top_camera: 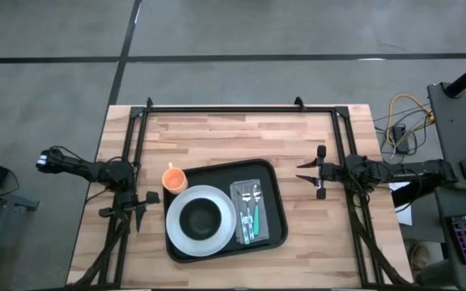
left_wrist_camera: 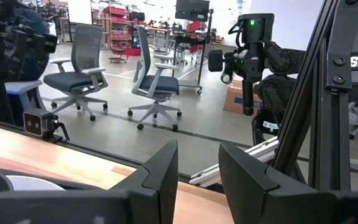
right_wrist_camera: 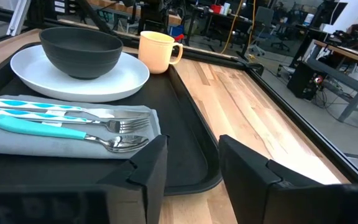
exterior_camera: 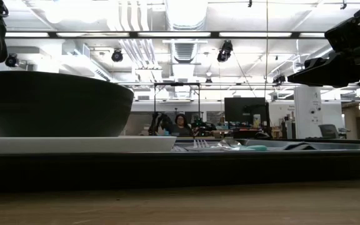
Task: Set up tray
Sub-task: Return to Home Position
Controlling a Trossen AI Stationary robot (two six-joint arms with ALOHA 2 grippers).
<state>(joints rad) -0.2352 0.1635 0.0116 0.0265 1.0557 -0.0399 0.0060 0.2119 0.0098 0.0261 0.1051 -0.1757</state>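
Open workshop behind, with office chairs and racks; a butcher-block counter (top_camera: 217,133) in front. The black tray (top_camera: 217,171) sits on the counter between the two arms, fully laid. A white plate (top_camera: 178,234) carries a dark bowl (top_camera: 201,217), and beside it a grey napkin (right_wrist_camera: 30,146) holds the cutlery (right_wrist_camera: 67,118), set parallel for easy reach. A pale orange cup (top_camera: 174,179) stands at a tray corner; inside or outside the rim, I cannot tell. The left tool (top_camera: 136,212) hangs beside the tray's left edge and the right tool (top_camera: 302,172) apart on its right. Both have fingers parted and empty, likely parked clear of the setting.
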